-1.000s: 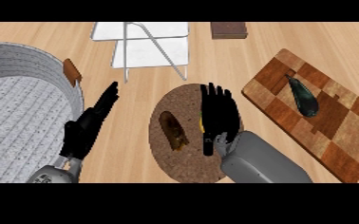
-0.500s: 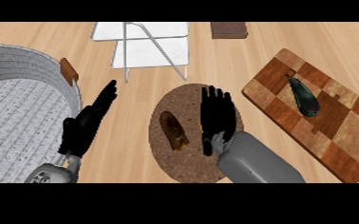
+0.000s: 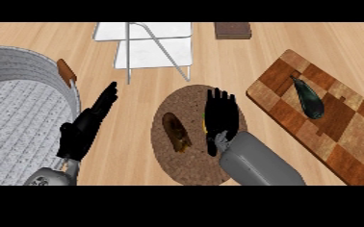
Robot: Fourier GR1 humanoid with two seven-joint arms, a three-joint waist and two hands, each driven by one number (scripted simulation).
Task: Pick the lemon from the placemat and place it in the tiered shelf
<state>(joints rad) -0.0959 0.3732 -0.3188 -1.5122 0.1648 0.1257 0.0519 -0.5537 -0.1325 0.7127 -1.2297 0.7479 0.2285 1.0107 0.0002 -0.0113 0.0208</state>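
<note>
Right hand (image 3: 219,118) flat over the placemat (image 3: 192,166), fingers straight, lemon (image 3: 204,123) just a yellow sliver under its left edge, far nearer than the open left hand (image 3: 84,127).

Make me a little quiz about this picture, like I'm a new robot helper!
1. True or false: the right hand is over the round placemat.
2. What lies on the wooden cutting board? A) a dark vegetable B) a cup C) a spoon
3. Fill the gap: the left hand has its fingers ___ (straight or curled).

Key: 1 true; 2 A; 3 straight.
</note>
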